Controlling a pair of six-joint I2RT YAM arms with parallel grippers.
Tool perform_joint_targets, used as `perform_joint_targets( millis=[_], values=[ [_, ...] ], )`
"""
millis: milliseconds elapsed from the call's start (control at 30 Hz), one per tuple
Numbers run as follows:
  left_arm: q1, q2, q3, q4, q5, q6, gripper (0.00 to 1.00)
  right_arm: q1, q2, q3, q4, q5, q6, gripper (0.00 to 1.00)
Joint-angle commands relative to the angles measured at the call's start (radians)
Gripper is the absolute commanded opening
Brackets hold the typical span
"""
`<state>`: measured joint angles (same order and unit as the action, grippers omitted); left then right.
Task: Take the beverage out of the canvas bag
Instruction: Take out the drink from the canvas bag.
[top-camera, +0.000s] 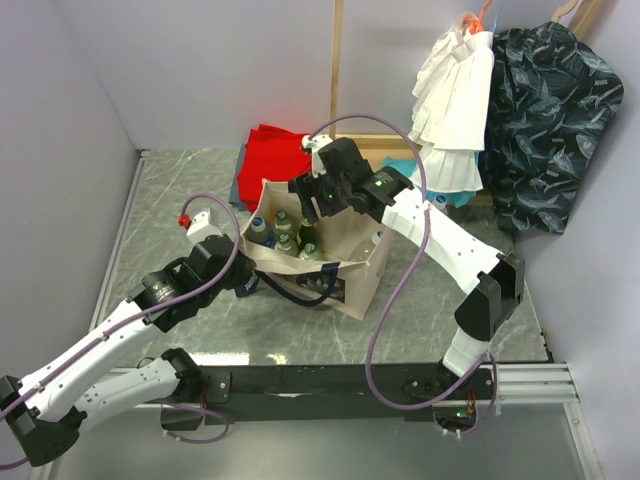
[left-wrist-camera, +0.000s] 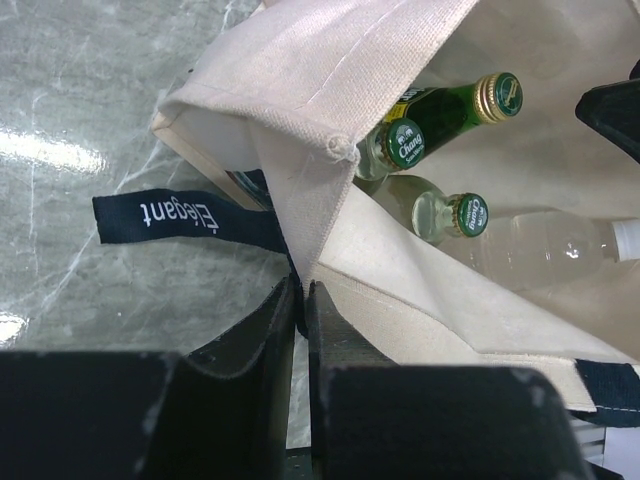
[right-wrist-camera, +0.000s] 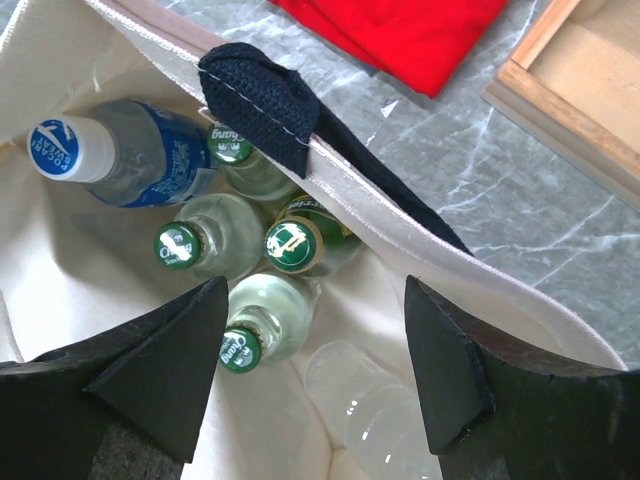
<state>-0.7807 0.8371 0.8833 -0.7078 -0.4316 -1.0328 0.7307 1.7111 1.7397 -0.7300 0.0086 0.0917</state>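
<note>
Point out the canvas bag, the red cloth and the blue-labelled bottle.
canvas bag (top-camera: 368, 262): top external view, on its bare beige side wall.
red cloth (top-camera: 270, 158): top external view, on the middle of the folded fabric.
blue-labelled bottle (right-wrist-camera: 175, 160): right wrist view, on its blue label.

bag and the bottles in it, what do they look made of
The bag: woven cloth, likely canvas, matte beige; weave and stitched hems show. The green-capped bottles: probably glass, glossy, clear or green, with crimped metal-looking caps. The white-capped bottle: likely thin clear plastic, blue label.
</note>
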Motion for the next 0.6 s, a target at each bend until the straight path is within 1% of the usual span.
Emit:
perform_joint_targets(
  millis=[0, 167, 267, 333, 433, 567],
  values=[
    [-0.002, 0.007, 0.034, -0.027, -0.01, 0.036, 0.13, 0.006, -0.008, 0.02, 0.009, 0.002, 0.017, 0.77],
    [-0.002, 0.011, 0.039, -0.025, -0.016, 0.042, 0.14, 0.006, 0.051, 0.063, -0.044, 0.008, 0.009, 0.75],
    [-0.002, 0.013, 0.039, -0.032, -0.021, 0.04, 0.14, 0.007, 0.055, 0.049, -0.026, -0.042, 0.0, 0.74],
    [-0.002, 0.011, 0.037, -0.028, -0.019, 0.039, 0.14, 0.007, 0.059, 0.035, -0.014, -0.035, 0.006, 0.75],
    [-0.002, 0.005, 0.036, -0.025, -0.019, 0.04, 0.15, 0.009, 0.074, 0.047, -0.003, -0.041, 0.002, 0.75],
    [0.0, 0.002, 0.032, -0.024, -0.024, 0.04, 0.16, 0.015, 0.116, 0.089, -0.032, -0.062, -0.009, 0.74]
  ],
)
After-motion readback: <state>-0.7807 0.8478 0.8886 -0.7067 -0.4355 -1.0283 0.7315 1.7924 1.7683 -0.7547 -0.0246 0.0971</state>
